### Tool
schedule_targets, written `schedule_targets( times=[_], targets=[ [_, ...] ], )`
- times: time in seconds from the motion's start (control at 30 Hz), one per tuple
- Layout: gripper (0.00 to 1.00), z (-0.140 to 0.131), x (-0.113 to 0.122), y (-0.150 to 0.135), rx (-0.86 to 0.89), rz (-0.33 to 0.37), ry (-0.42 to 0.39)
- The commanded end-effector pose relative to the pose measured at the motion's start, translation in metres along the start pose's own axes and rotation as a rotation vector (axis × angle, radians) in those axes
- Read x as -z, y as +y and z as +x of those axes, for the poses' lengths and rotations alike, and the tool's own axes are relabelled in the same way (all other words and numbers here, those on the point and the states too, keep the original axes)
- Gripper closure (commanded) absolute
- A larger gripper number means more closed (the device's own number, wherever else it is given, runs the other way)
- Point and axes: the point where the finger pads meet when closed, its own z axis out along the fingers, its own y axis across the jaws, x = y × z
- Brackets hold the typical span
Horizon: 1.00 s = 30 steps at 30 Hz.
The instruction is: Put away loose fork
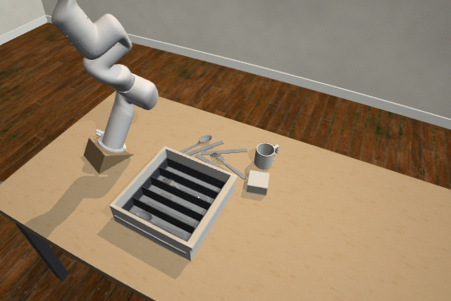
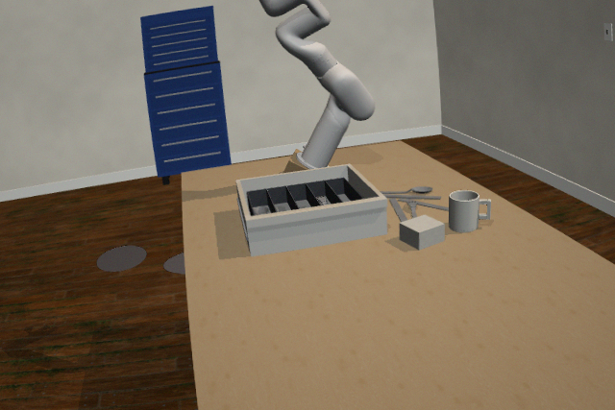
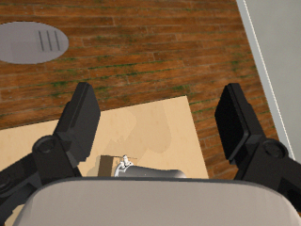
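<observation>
Gripper (image 3: pixel 155 122) high above the table, jaws wide apart, empty. Fork (image 1: pixel 226 163) lies tangled among other cutlery beside tray (image 1: pixel 213 215); a careless grab could drag neighbours along.

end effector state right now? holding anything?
End effector: open wide, holding nothing. It is high above the table edge; the fork lies on the table beside the tray.
</observation>
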Motion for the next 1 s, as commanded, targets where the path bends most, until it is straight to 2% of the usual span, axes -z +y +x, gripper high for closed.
schedule_targets(
  times=[0.0,0.1,0.2,0.37,0.43,0.5,0.57,0.67,0.7,0.83,0.87,0.97],
  targets=[
    [0.0,0.0,0.0,0.001,-0.001,0.002,0.0],
    [0.0,-0.005,0.005,-0.005,0.011,0.019,-0.001],
    [0.0,-0.021,0.02,-0.02,0.048,0.069,-0.005],
    [0.0,-0.072,0.062,-0.06,0.185,0.242,-0.013],
    [0.0,-0.085,0.073,-0.068,0.185,0.242,-0.013],
    [0.0,-0.085,0.073,-0.068,0.185,0.242,-0.013],
    [0.0,-0.125,0.103,-0.09,0.273,0.339,-0.015],
    [0.0,-0.127,0.104,-0.091,0.273,0.339,-0.015],
    [0.0,-0.153,0.121,-0.101,0.324,0.393,-0.015],
    [0.0,-0.153,0.121,-0.101,0.324,0.393,-0.015],
    [0.0,-0.181,0.139,-0.111,0.38,0.449,-0.014],
    [0.0,-0.181,0.139,-0.111,0.38,0.449,-0.014]
  ],
)
